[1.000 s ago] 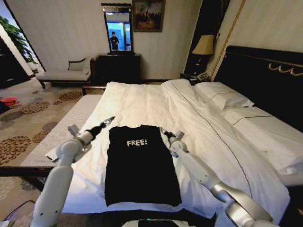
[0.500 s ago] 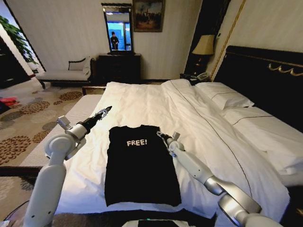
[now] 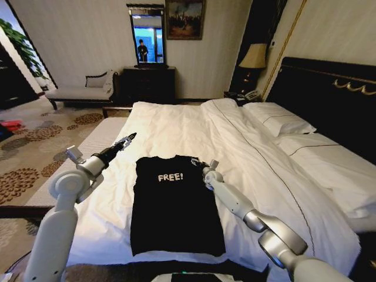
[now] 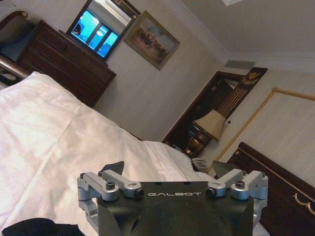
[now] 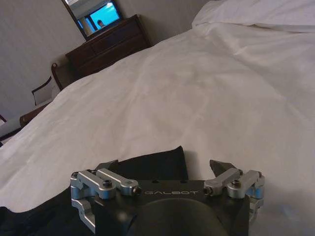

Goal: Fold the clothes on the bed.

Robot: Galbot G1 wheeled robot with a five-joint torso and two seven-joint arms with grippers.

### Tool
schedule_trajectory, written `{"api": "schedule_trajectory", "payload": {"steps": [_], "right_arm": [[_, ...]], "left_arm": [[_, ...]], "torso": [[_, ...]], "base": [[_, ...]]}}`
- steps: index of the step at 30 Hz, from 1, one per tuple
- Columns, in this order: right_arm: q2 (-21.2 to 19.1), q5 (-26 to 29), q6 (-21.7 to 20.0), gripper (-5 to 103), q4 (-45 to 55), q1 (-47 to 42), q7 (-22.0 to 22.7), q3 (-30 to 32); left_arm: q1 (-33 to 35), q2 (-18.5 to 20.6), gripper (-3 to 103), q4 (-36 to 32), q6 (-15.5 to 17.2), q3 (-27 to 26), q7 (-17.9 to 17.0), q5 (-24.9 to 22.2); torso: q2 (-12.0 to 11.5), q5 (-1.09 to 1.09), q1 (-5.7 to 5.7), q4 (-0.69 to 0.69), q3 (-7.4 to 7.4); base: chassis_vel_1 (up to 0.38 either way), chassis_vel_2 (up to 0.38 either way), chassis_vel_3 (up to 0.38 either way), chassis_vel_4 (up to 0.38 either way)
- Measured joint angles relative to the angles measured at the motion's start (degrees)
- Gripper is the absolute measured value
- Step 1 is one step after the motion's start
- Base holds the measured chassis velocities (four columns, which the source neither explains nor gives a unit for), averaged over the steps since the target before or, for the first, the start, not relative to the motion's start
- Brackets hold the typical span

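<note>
Closing in, our right pincer (image 3: 198, 163), fingers apart, has reached the T-shirt (image 3: 175, 205) shoulder on the bed (image 3: 247, 153); left pincer (image 3: 127, 140), apart, has lifted away.

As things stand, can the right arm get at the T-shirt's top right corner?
Probably yes. The right tool is open at the black T-shirt's top corner on the bed, the cloth lying just ahead of its fingers, nothing between. The left tool hangs off to the shirt's other side.
</note>
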Motion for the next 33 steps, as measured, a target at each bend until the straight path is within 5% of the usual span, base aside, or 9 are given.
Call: {"api": "schedule_trajectory", "payload": {"steps": [11,33], "right_arm": [[1.47,-2.13,0.01,98,-4.14,1.84,-0.40,0.39],[2.84,-4.42,0.68,13,-6.99,2.89,-1.78,-0.74]], "left_arm": [[0.42,0.42,100,-0.87,0.00,-1.28,-0.68,-1.53],[0.27,0.40,100,0.23,0.00,-1.15,-0.73,-1.60]], "torso": [[0.00,0.00,0.00,-0.01,0.00],[0.00,0.00,0.00,-0.02,0.00]], "base": [[0.000,0.000,0.000,0.000],[0.000,0.000,0.000,0.000]]}}
